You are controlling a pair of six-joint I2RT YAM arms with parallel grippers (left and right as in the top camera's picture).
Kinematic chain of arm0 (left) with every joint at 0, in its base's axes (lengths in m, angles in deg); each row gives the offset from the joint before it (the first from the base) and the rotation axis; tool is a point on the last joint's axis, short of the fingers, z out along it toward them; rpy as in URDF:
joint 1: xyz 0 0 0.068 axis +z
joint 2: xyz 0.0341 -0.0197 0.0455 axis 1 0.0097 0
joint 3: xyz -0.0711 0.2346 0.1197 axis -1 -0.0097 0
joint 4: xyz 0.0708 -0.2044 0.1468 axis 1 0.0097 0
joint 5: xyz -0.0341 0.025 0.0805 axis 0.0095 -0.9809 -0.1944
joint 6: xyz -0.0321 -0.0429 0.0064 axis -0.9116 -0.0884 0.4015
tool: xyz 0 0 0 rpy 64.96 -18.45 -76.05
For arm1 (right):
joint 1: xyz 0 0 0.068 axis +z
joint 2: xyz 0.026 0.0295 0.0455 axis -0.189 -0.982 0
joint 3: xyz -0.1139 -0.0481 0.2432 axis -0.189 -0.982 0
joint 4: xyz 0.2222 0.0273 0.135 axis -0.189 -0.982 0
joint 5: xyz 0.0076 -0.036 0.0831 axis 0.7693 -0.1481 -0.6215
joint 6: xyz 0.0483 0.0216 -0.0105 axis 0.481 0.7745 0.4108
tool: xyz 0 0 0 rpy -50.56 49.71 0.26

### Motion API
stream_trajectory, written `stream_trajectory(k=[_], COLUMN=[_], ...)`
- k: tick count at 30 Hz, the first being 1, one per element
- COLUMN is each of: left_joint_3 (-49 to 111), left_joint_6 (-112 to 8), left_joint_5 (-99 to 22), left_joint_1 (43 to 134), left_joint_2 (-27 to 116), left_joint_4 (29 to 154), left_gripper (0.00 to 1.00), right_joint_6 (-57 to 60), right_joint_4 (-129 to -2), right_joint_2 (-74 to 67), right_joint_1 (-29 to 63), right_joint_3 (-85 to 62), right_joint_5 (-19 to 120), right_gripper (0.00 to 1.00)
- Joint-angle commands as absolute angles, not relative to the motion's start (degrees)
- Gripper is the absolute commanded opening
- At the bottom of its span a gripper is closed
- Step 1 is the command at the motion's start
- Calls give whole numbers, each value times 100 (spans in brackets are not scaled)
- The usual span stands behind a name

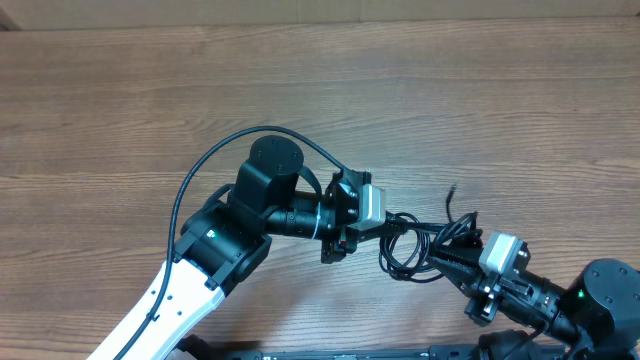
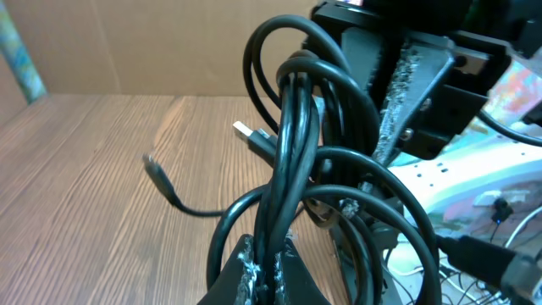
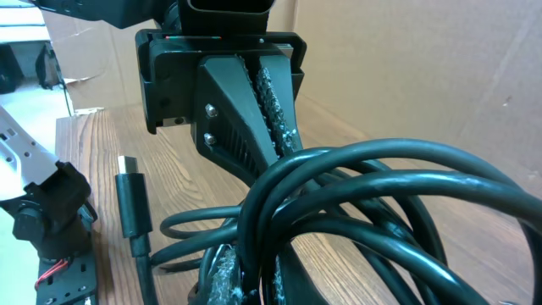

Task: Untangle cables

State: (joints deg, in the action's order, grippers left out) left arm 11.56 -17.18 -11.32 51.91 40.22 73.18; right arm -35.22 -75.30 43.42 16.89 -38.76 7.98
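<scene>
The cables [image 1: 408, 250] are a knot of thin black loops in the air above the wooden table, stretched between my two grippers. My left gripper [image 1: 390, 222] is shut on several strands at the bundle's left side; in its own view the cables [image 2: 292, 144] rise straight up out of the left gripper [image 2: 268, 252]. From the right, my right gripper [image 1: 441, 253] is shut on the other side of the knot, and the cables [image 3: 356, 182] arch over the right gripper [image 3: 252, 261]. A silver-tipped plug [image 2: 244, 131] sticks out of the tangle. A loose end [image 1: 452, 193] sticks out in the air above the table.
The wooden table [image 1: 120, 100] runs wide to the left and back. A cardboard wall [image 2: 127, 42] stands behind it. A black plug on its cord [image 3: 129, 199] sticks up in the air beside the right gripper. A thick arm cable [image 1: 215, 160] arcs over the left arm.
</scene>
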Motion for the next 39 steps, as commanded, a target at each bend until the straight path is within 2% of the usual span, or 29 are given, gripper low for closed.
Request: stream_trajectory(k=[1, 11, 15, 16, 18, 21, 23, 26, 29, 33, 39], left_joint_3=[1184, 1184, 1184, 1184, 1184, 1184, 1184, 1184, 1184, 1184, 1184], left_joint_6=[-2055, -3213, -3335, -3335, -3333, -3331, -3309, -3215, -3051, -3049, -3053], left_joint_5=[-1348, -2791, -2919, -2917, -2850, -2673, -2502, -2224, -1967, -1949, -2039], left_joint_1=[5127, 5127, 5127, 5127, 5127, 5127, 5127, 5127, 5127, 5127, 5127], left_joint_2=[3900, 3900, 3900, 3900, 3900, 3900, 3900, 3900, 3900, 3900, 3900], left_joint_4=[7248, 7250, 7248, 7248, 7248, 7233, 7189, 7110, 7060, 7060, 7060], left_gripper=[4, 4, 4, 4, 4, 4, 4, 4, 4, 4, 4], right_joint_6=[-3533, -3533, -3533, -3533, -3533, -3531, -3533, -3533, -3533, -3533, -3531], right_joint_4=[-7537, -7642, -7639, -7639, -7637, -7637, -7637, -7637, -7635, -7635, -7635], right_joint_2=[4325, 4325, 4325, 4325, 4325, 4325, 4325, 4325, 4325, 4325, 4325], right_joint_1=[1672, 1672, 1672, 1672, 1672, 1672, 1672, 1672, 1672, 1672, 1672], right_joint_3=[-3774, -3774, -3774, -3774, -3774, -3774, -3774, -3774, -3774, -3774, -3774], right_joint_5=[888, 1078, 1080, 1078, 1080, 1078, 1080, 1080, 1080, 1080, 1080], right_gripper=[4, 4, 5, 8, 23, 32, 35, 35, 34, 6, 4])
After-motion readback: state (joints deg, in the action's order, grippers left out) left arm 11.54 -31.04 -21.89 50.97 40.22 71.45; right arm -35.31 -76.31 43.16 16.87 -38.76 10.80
